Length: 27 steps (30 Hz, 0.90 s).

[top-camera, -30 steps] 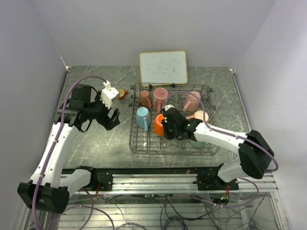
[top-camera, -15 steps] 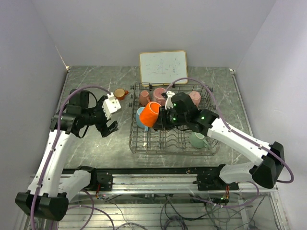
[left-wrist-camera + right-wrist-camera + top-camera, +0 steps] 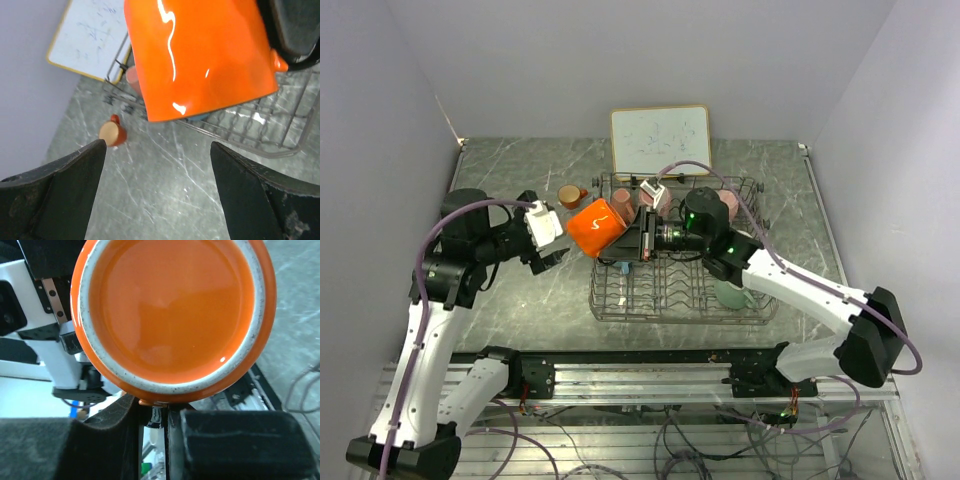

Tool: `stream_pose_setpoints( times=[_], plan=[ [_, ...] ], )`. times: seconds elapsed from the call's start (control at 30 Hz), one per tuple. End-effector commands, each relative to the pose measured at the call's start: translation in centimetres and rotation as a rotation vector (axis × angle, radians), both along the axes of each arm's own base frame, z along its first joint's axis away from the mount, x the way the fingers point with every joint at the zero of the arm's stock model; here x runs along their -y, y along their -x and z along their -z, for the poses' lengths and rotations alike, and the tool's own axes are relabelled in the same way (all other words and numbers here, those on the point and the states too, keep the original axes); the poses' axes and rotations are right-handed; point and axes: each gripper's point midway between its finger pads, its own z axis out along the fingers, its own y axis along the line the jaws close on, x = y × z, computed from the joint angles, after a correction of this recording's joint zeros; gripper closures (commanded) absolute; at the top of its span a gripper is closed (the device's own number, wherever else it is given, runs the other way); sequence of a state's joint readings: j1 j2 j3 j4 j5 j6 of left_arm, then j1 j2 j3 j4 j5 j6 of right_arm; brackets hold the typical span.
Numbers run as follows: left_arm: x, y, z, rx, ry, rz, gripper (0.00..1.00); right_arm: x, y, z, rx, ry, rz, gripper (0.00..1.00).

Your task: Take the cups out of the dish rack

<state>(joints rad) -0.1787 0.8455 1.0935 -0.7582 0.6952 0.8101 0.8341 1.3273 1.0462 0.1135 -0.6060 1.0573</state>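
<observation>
"Top external view: how far along is the unloading?"

"Early, I'd judge. One small orange mug (image 3: 569, 195) sits on the table (image 3: 520, 300), beside the dish rack (image 3: 670, 305). A big orange mug (image 3: 595, 228) is lifted clear and hangs in the air by the rack's left edge. The pink mugs (image 3: 727, 205) and a mint green mug (image 3: 730, 294) are still among the prongs."

"Who has the big one?"

"The right gripper (image 3: 638, 240). Its fingers are clenched on the mug's side, seemingly at the handle, though the right wrist view shows only a sliver of orange pinched there. The left gripper (image 3: 157, 145) is spread wide and grasps nothing, with the mug just in front of it. A handover looks likely."

"And the surfaces?"

"The mug is glossy glazed ceramic, tapered, with bright streaks of reflected light. The round end facing the right wrist camera has a pale, speckled, matte-looking ring. It's probably slippery. The rack is thin dark wire, and the table is grey, marbled with white veins."
</observation>
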Motion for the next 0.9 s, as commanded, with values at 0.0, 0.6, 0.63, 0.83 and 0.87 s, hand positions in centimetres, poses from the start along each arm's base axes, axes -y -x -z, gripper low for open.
stream_pose_setpoints(
  times=[0.0,0.6,0.63,0.83,0.87],
  plan=[
    [1.4,0.1,-3.0,0.077,0.093,0.054,0.05,-0.6,1.6,-5.6,-0.013,-0.251,-0.110,1.00],
    [3.3,0.8,-5.2,-0.062,0.264,0.087,0.41,-2.1,5.5,-7.0,-0.211,-0.479,-0.247,1.00],
    [3.4,0.9,-5.2,-0.077,0.273,0.089,0.46,-2.1,5.6,-7.2,-0.223,-0.498,-0.250,1.00],
    [3.6,1.2,-4.4,-0.180,0.307,0.063,0.92,-2.7,5.0,-7.1,-0.275,-0.557,-0.228,0.75],
    [3.5,1.1,-4.1,-0.202,0.310,0.045,0.93,-2.7,4.9,-6.8,-0.276,-0.549,-0.217,0.62]
  ],
)
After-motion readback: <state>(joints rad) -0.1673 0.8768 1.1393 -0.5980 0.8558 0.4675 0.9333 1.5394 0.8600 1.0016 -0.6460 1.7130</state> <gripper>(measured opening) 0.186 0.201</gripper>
